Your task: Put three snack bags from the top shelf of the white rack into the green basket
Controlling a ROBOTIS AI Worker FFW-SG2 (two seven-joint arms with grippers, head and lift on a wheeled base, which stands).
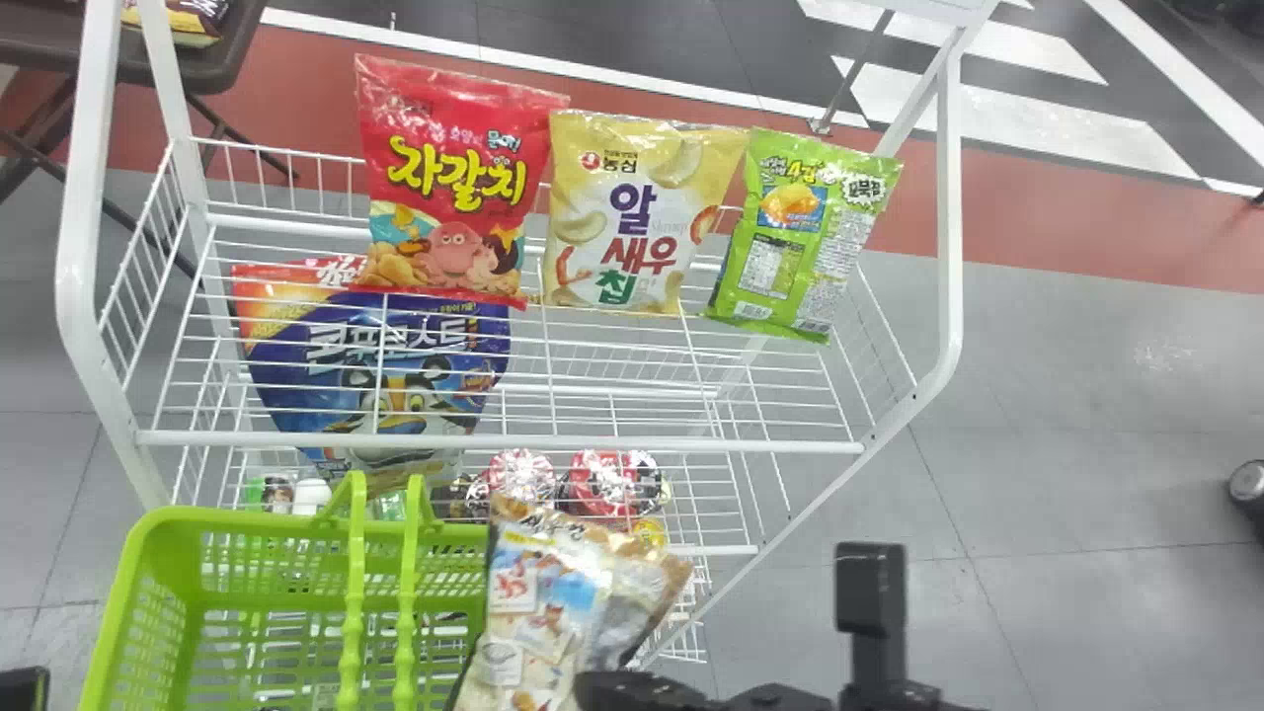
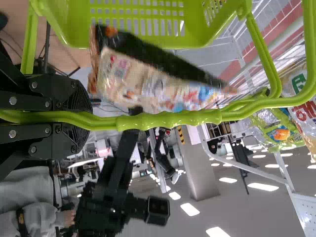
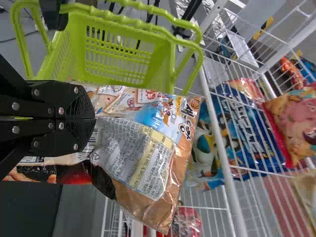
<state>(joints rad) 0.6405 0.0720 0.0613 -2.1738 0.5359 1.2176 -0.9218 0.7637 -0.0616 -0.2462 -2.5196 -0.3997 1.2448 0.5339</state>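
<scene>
Clamped on a glossy tan, blue and grey plastic snack bag, the right black two-fingered claw has its flat fingers together on the packet, whose broad printed part juts out past them. That bag is at the right side of the green plastic lattice basket, seeming to overlap its rim in the head view. The left black two-fingered claw is closed on the basket's knobbly green handles. On the top shelf of the white wire rack stand a red snack bag, a cream-yellow snack bag and a bright green snack bag. The step in hand looks to be putting the held bag in. To do it well, carry the bag leftward high enough for its lower end to clear the rim, and aim for the opening right of the handles, since they rise across the middle and could snag a wide, floppy packet. Lower it until most of it sits below the rim before parting the fingers; released sooner, it might tip outward. A gentle grip should spare the film, while the left claw had best hold the basket steady against any nudge.
</scene>
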